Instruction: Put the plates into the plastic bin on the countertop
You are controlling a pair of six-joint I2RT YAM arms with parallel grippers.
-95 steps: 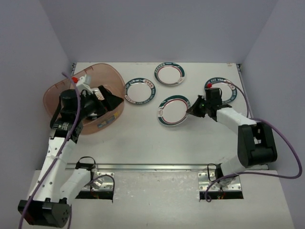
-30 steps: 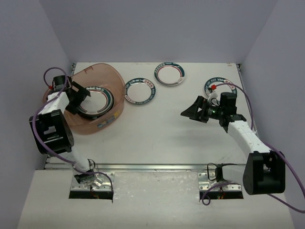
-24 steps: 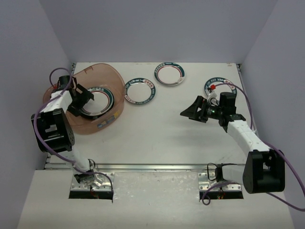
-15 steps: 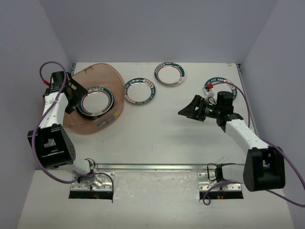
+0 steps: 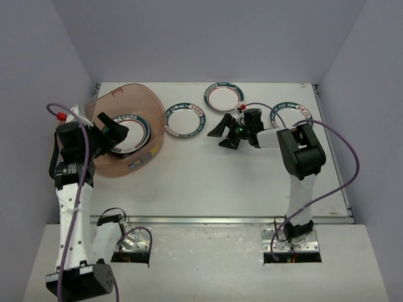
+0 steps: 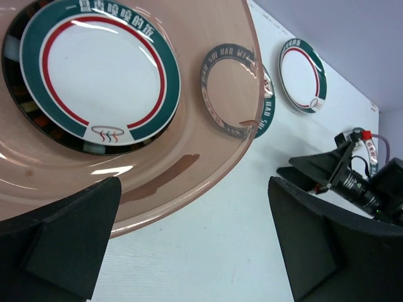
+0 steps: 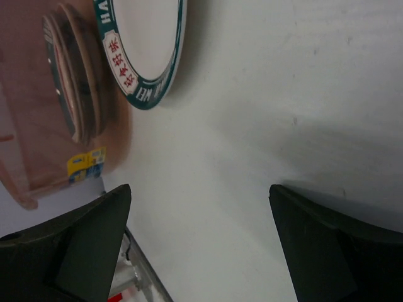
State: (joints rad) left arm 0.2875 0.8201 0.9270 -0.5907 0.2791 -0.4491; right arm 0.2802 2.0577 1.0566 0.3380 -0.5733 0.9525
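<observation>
The plastic bin (image 5: 135, 157) stands at the countertop's (image 5: 208, 182) left. A stack of plates lies in it, topped by a white teal-and-red-rimmed plate (image 5: 129, 132) (image 6: 101, 69). Three matching plates lie on the countertop: one (image 5: 186, 119) (image 7: 148, 44) beside the bin, one (image 5: 225, 96) (image 6: 302, 75) at the back, and one (image 5: 293, 116) on the right, partly under the right arm. My left gripper (image 5: 115, 129) (image 6: 195, 251) hovers open and empty over the bin. My right gripper (image 5: 222, 133) (image 7: 201, 245) is open and empty above bare countertop, right of the plate beside the bin.
A metal rail (image 5: 208, 220) runs along the countertop's front edge. Walls close in the back and both sides. A purple cable (image 5: 343, 157) loops off the right arm. The bin carries a small label (image 7: 85, 165) on its side.
The plate that lay mid-table is gone from there, and a teal-rimmed plate tops the bin's stack. My right gripper swung left to the middle plates. My left gripper shifted over the bin.
</observation>
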